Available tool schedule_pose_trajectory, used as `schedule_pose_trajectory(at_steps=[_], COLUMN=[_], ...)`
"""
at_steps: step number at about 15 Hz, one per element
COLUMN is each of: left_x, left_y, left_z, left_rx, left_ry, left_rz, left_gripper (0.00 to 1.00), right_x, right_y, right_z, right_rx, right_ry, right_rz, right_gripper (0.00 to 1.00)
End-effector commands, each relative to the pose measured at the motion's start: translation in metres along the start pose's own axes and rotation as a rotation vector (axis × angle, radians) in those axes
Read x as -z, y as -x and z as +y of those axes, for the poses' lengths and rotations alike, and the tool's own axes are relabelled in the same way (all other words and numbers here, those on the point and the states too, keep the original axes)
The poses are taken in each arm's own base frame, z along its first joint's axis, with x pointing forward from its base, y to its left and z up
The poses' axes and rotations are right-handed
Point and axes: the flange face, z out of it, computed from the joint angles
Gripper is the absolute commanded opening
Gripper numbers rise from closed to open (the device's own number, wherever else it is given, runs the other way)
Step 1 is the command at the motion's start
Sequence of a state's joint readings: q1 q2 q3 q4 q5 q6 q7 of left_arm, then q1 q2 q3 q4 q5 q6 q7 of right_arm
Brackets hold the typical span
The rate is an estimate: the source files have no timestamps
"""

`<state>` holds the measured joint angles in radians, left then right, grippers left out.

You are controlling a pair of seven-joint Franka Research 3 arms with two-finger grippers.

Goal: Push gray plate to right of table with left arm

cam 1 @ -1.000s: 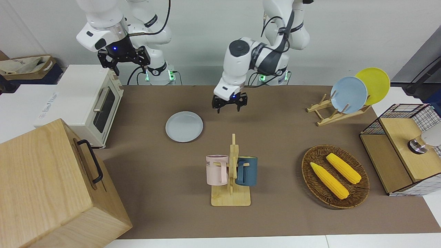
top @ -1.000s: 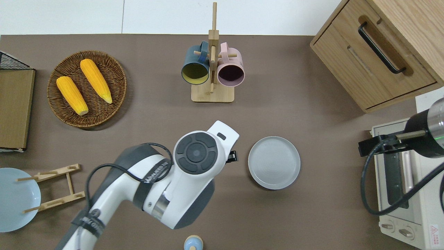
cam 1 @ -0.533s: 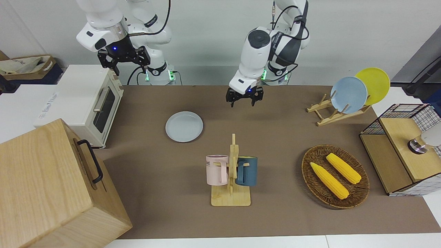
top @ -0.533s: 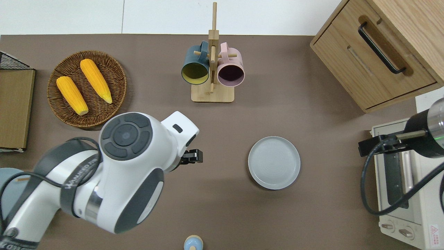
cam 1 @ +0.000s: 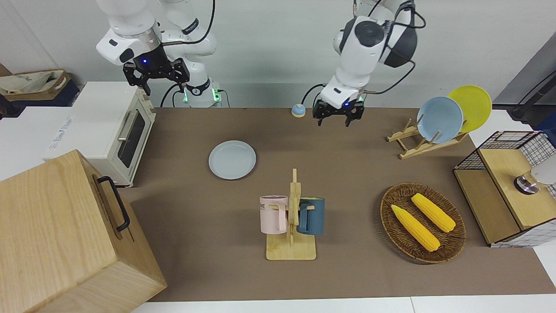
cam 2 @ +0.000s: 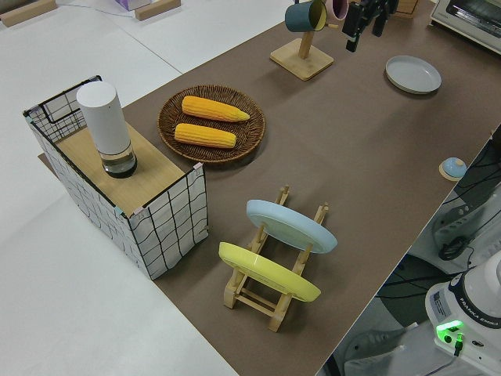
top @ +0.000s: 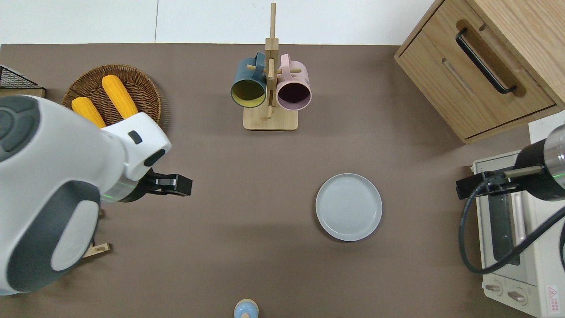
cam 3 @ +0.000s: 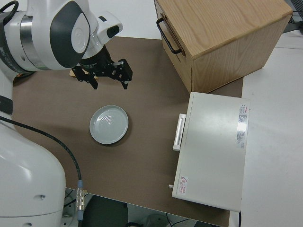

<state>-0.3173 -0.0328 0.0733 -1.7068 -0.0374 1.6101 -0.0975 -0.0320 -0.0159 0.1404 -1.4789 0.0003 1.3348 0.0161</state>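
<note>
The gray plate [cam 1: 232, 159] lies flat on the brown table [cam 1: 195, 226], toward the right arm's end, near the toaster oven. It also shows in the overhead view [top: 348, 206], the left side view [cam 2: 412, 74] and the right side view [cam 3: 109, 124]. My left gripper [cam 1: 333, 122] is open and empty, up in the air. In the overhead view it [top: 174, 185] is over bare table between the corn basket and the plate rack, well apart from the plate. My right gripper [cam 1: 166, 87] is parked and open.
A mug rack [top: 270, 88] with a pink and a blue mug stands farther from the robots than the plate. A toaster oven [cam 1: 113, 130] and a wooden cabinet [cam 1: 65, 234] fill the right arm's end. A corn basket [cam 1: 422, 222], a plate rack [cam 1: 438, 119] and a small blue bell [cam 1: 298, 110] are also on the table.
My left arm has risen and swung away from the plate toward its own end of the table. The plate and the right arm have not moved.
</note>
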Motion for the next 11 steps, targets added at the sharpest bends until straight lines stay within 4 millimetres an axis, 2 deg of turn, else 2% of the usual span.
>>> schedule_pose_trajectory(at_steps=[1, 5, 6, 8, 11], left_x=[0.023, 0.037, 0.039, 0.046, 0.046], left_y=[0.0, 0.001, 0.002, 0.002, 0.002], left_z=[-0.046, -0.093, -0.099, -0.102, -0.105], left_rx=[-0.056, -0.014, -0.015, -0.032, -0.023], left_ry=[-0.032, -0.027, -0.027, -0.028, -0.025], left_rz=[0.0, 0.023, 0.026, 0.041, 0.041], left_gripper=[1.0, 1.0, 1.0, 1.0, 1.0], right_x=[0.004, 0.004, 0.004, 0.004, 0.004], right_y=[0.003, 0.003, 0.003, 0.003, 0.003], right_z=[0.001, 0.001, 0.001, 0.001, 0.001], right_rx=[-0.015, -0.016, -0.015, -0.013, -0.013], right_ry=[-0.004, -0.004, -0.004, -0.004, -0.004], right_rz=[-0.004, -0.004, -0.004, -0.004, -0.004], right_gripper=[0.983, 0.983, 0.983, 0.983, 0.983])
